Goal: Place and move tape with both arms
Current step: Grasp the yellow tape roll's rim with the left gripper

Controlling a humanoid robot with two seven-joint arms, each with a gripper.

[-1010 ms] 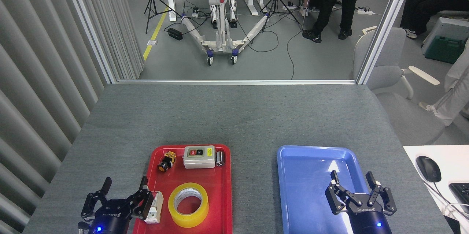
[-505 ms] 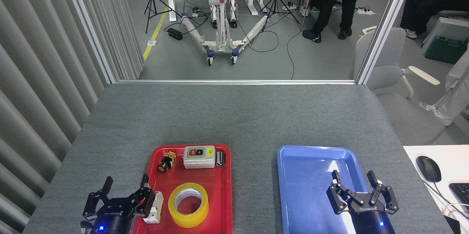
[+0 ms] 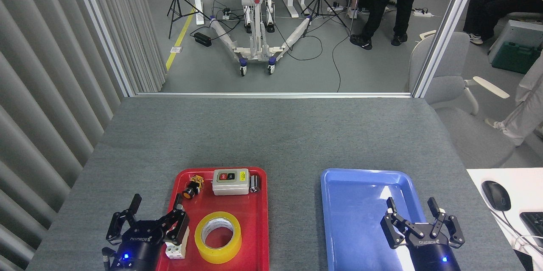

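The tape (image 3: 218, 237), a yellow roll with a white core, lies flat in the near part of the red tray (image 3: 254, 241). My left gripper (image 3: 157, 203) is open at the tray's left edge, just left of the roll, its right finger over a small white block (image 3: 174, 250). Over the near right part of the blue tray (image 3: 352, 220) my right gripper (image 3: 410, 204) hangs open and holds nothing.
The red tray also holds a grey switch box (image 3: 230, 181), a yellow-black push button (image 3: 193, 186) and a small dark cylinder (image 3: 254, 183) at its far end. A mouse (image 3: 496, 195) and keyboard lie on a white desk at right. Grey slatted wall at left.
My left gripper has shifted right and forward toward the tape, now partly covering the white block. My right gripper has drifted slightly right.
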